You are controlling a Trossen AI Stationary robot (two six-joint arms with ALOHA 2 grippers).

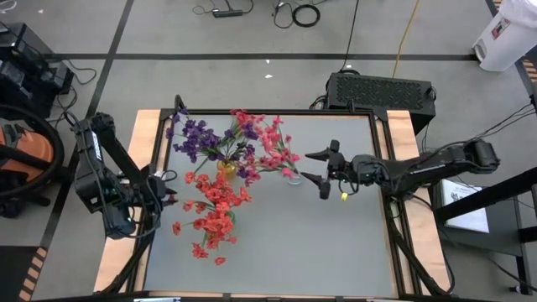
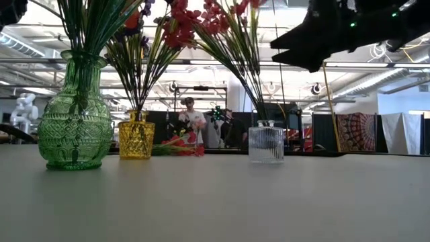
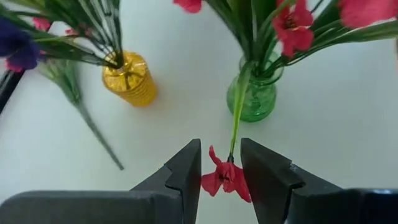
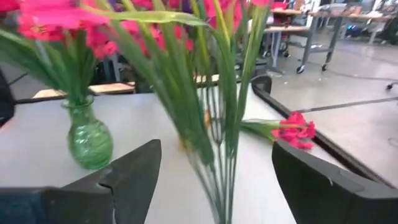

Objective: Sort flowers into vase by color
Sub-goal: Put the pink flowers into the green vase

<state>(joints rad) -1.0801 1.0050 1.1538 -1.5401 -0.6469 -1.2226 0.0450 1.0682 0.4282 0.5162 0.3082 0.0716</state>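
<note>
Three vases stand on the table. The green vase (image 2: 74,121) (image 3: 255,96) holds red sprigs (image 1: 214,205). The yellow vase (image 1: 225,168) (image 3: 129,78) carries mostly purple ones (image 1: 195,134). Pink-red sprigs (image 1: 268,143) fill the clear vase (image 1: 291,176) (image 2: 267,144). My left gripper (image 1: 172,199) (image 3: 221,144) hovers left of the green vase, its fingers narrowly apart around a red blossom (image 3: 227,177) whose stem runs back to that vase. My right gripper (image 1: 309,166) (image 4: 216,149) is wide open, level, just right of the clear vase, its fingers on either side of the green stems (image 4: 214,155) without touching. My left gripper has the red blossom (image 3: 217,180) of a sprig from the green vase showing in the gap between its fingers, but I cannot tell whether either finger touches it.
One pink-red sprig (image 4: 286,130) (image 2: 178,146) lies flat on the table behind the vases, toward the far edge. Its green stem (image 3: 84,115) lies beside the yellow vase. The table's right half (image 1: 352,243) is bare grey. A person stands in the room beyond (image 2: 191,121).
</note>
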